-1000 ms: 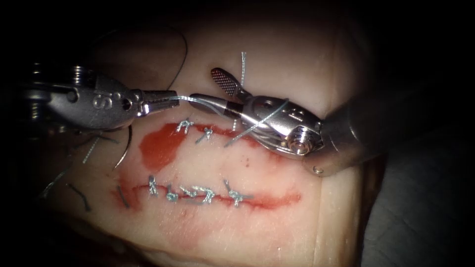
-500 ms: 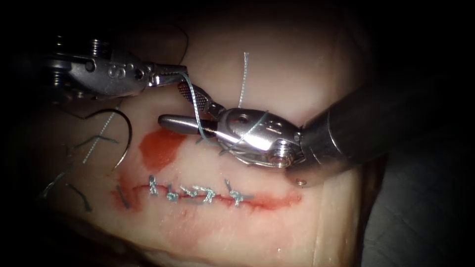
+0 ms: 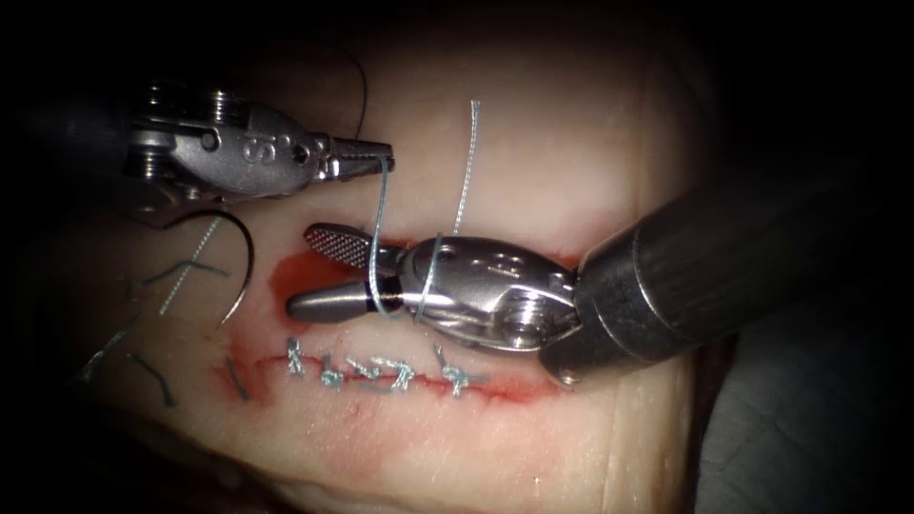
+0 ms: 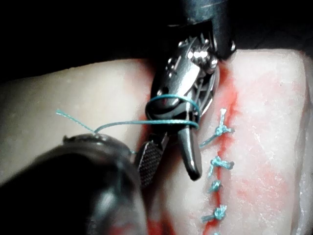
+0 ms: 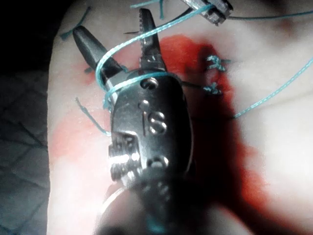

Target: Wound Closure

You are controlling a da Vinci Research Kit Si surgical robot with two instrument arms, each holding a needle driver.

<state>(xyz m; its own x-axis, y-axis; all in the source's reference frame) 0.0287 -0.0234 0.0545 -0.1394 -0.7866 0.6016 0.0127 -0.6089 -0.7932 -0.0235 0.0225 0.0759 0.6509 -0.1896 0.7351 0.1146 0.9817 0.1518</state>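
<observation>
While left tool (image 3: 379,152) grips thread (image 3: 378,228), needle (image 3: 238,262) lies free, half-shadowed.

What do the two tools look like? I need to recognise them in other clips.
Both are polished silver metal. The left gripper is short and narrow, its wrist housing stamped with "S" and showing screw-like pins. The right gripper has longer, rounded jaws with a cross-hatched inner face, on a smooth silver wrist joined to a thick, dark, matte ribbed shaft.

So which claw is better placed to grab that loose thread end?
Probably right: the right claw is open and empty, thread looped around it; the left claw is shut on the thread.
</observation>
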